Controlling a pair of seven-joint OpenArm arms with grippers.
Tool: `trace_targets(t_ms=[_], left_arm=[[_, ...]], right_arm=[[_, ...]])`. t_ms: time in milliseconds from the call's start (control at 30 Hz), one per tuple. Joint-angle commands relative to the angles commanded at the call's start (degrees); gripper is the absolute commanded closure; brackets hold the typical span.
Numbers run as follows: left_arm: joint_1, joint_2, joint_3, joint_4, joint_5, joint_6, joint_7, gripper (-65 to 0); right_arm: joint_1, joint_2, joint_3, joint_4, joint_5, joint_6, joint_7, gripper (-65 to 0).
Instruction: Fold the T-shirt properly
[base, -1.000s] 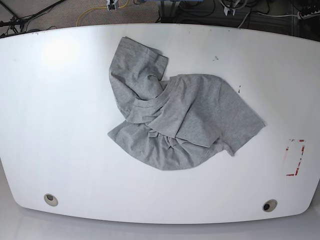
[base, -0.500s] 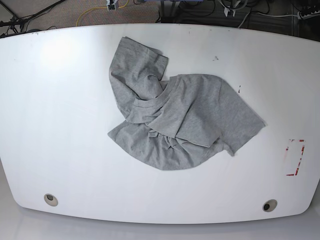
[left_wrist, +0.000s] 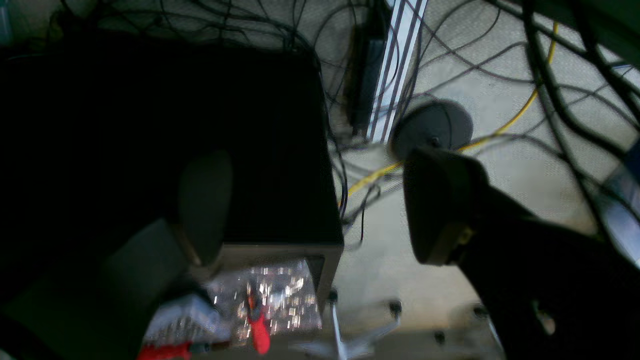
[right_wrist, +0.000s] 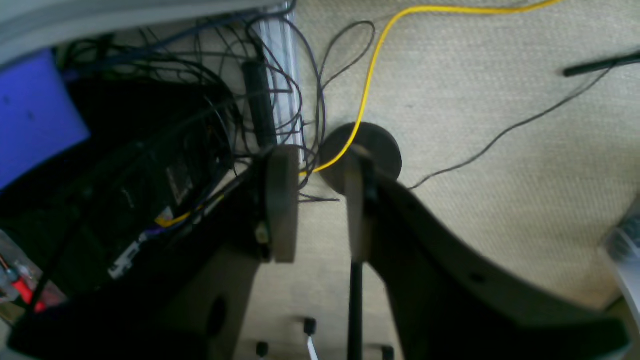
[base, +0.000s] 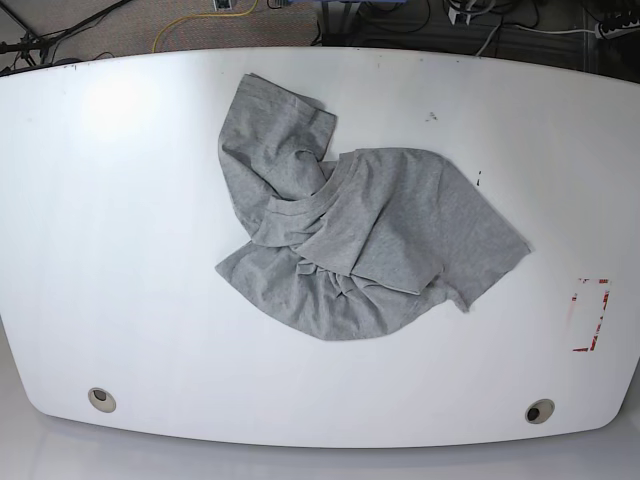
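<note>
T-shirt (base: 355, 240) crumpled mid-table (base: 120, 250), margins bare.

left claw (left_wrist: 320, 205): jaws wide apart | right claw (right_wrist: 317, 202): jaws narrowly parted

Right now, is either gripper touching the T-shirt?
Apart. The base view shows the T-shirt crumpled alone on the table, no arm near it. Both wrist views show empty fingers over the floor.

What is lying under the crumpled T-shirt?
The T-shirt lies bunched on the white table, whose bare top shows all around it. Whether anything sits beneath the cloth cannot be seen; its own folds cover that spot.
</note>
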Motion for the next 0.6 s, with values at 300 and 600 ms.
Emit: trace_targets(t_ms=[300,600], left_arm=[[4.6,0.1,0.6,5.4,-0.3,-0.4,-6.2,-49.5],[5.1,0.6,0.4,6.4,0.4,0.1,-8.4,-50.2]], right_arm=[[-0.8,0.1,-0.1,1.0,-0.5,0.59,0.3,-15.3],[-0.3,0.1,-0.1,1.8,-1.2,0.56,0.5,-15.3]])
